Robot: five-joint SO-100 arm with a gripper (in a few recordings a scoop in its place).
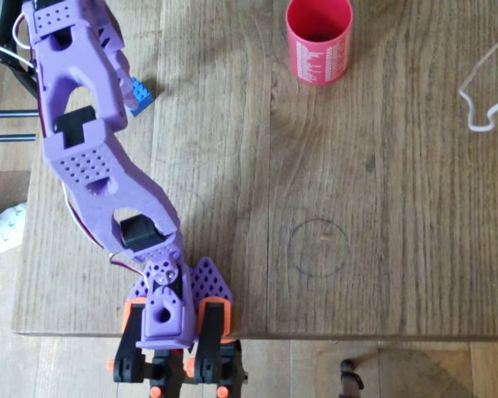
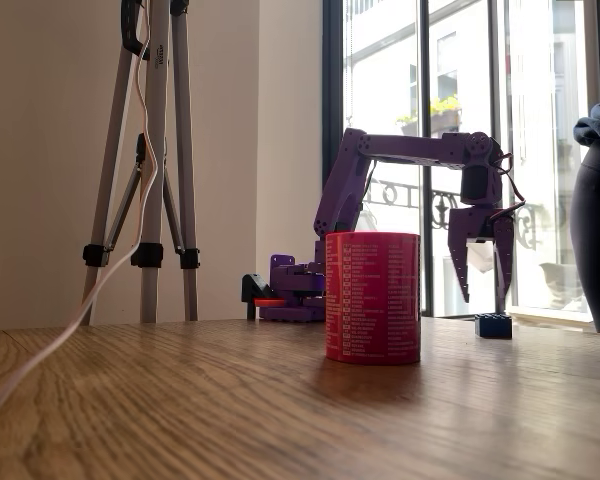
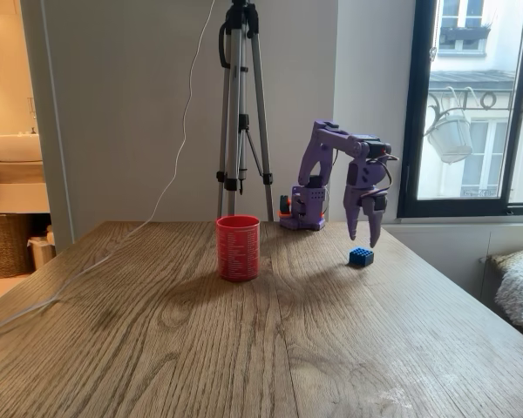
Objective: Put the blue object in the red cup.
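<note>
jaws [image 3: 363,233] open above blue object [image 3: 360,257]

Daylight comes from the windows [image 2: 460,150] behind the arm, blown out white in both fixed views. Against that glare the red cup [image 2: 372,297] faces the camera with its shaded side and casts a soft shadow forward onto the counter [image 2: 280,410]. Near the cup the wood grain is sharp; the nearest counter edge blurs. The overhead view is evenly lit, slightly soft.
</note>
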